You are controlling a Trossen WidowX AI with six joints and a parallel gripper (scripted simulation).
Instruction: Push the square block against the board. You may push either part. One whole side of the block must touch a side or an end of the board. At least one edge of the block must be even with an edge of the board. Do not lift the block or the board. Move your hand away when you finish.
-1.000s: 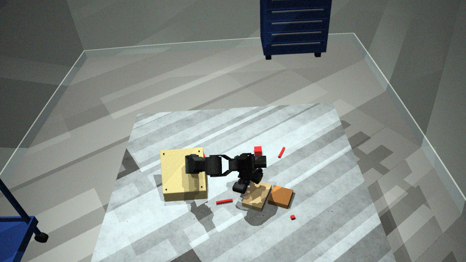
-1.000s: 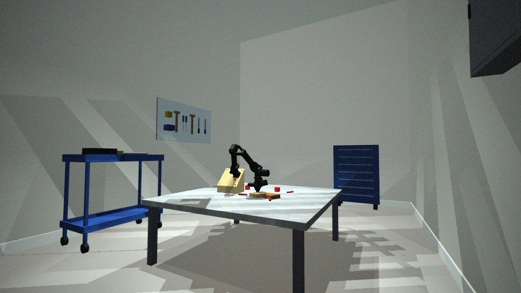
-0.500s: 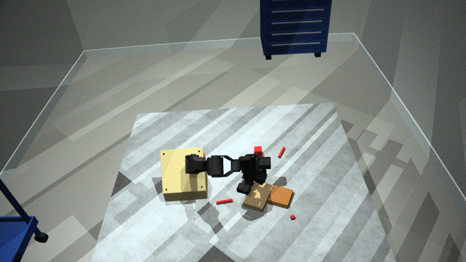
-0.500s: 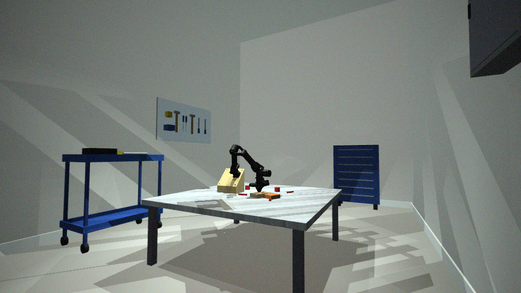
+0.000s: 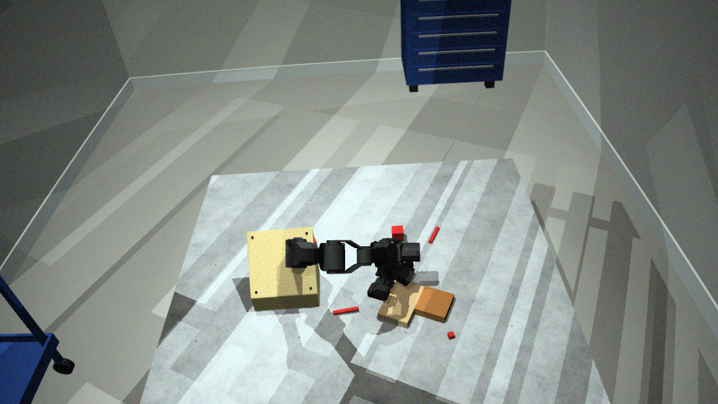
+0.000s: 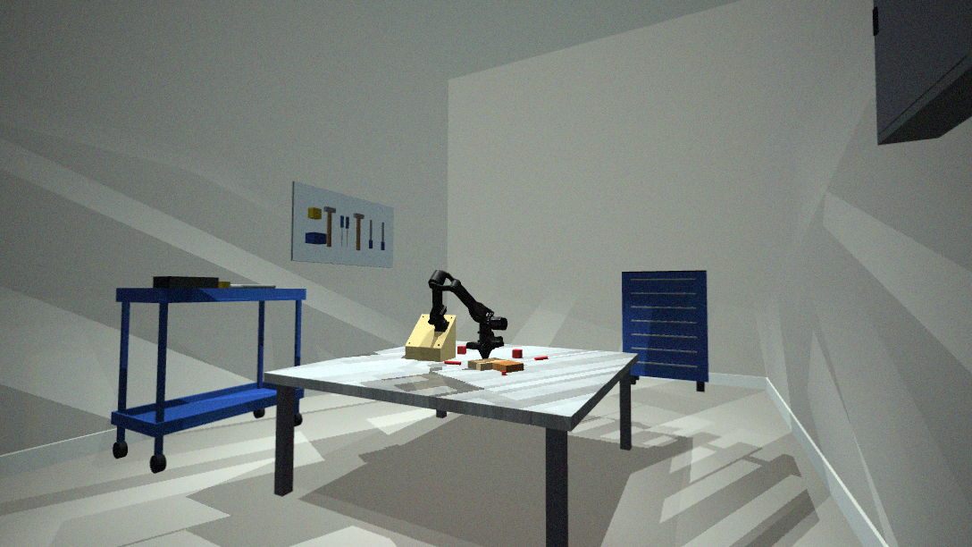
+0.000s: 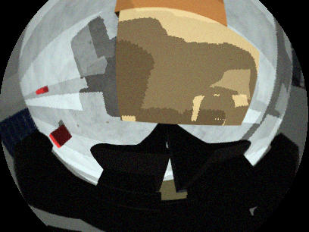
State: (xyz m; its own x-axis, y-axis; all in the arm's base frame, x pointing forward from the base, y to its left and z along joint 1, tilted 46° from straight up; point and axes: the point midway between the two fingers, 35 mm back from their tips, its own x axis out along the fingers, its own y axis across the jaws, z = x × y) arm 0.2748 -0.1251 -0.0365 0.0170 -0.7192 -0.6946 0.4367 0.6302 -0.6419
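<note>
The orange square block lies flat on the table. The tan board lies flat beside it, on its left in the top view. Their facing sides appear to meet. In the wrist view the left edges nearly line up, with the block's corner slightly past the board's; the board extends farther right. My gripper is shut and empty, low at the board's side opposite the block. Contact with that side cannot be told for certain. In the top view the arm hides the fingertips.
A yellow sloped box stands left, under the arm's base. A red cube and a red stick lie behind. Another red stick lies left of the board, and a small red cube lies in front of the block.
</note>
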